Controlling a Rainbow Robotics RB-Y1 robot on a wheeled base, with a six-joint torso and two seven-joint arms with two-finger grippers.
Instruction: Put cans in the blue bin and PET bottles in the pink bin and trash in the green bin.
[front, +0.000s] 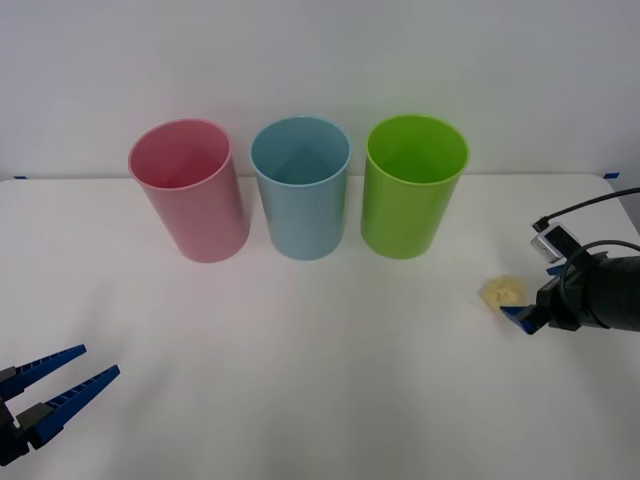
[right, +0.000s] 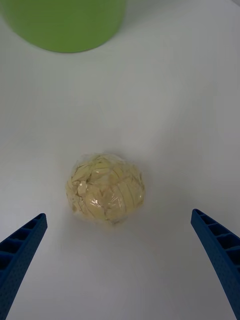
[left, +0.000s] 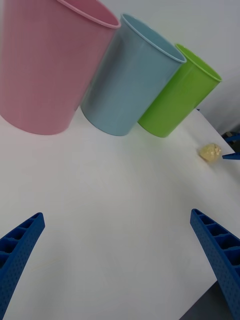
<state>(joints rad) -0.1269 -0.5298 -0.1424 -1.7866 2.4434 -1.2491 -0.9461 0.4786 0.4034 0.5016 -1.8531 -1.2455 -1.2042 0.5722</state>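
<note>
White and bare, the counter (front: 300, 340) carries three tall plastic bins in a row along its far side, all upright with their round rims open to the camera. The pink bin (front: 190, 190) stands toward the robot's left, the blue bin (front: 301, 187) in the middle and the green bin (front: 414, 186) toward the robot's right. The three stand close beside one another; from the left wrist view their walls overlap, so whether they touch cannot be told.

The trash (front: 503, 290), a small pale yellow lumpy wad, lies on the counter to the right of the row and nearer the robot than the green bin, clear of it.

The right gripper (front: 525, 318) reaches in from the right edge, low over the counter, just beside the trash on its near right side. In the right wrist view its blue ribbed fingers (right: 22, 250) are spread wide, one at each lower corner, and the wad (right: 106, 188) sits on the counter between and ahead of them, touching neither. The base of the green bin (right: 65, 22) shows beyond it.

The left gripper (front: 65, 385) sits at the near left corner of the counter, well away from the bins, its fingers (left: 20, 247) parted and holding nothing. From its wrist view the trash (left: 210, 151) shows far off, past the green bin (left: 177, 95).
</note>
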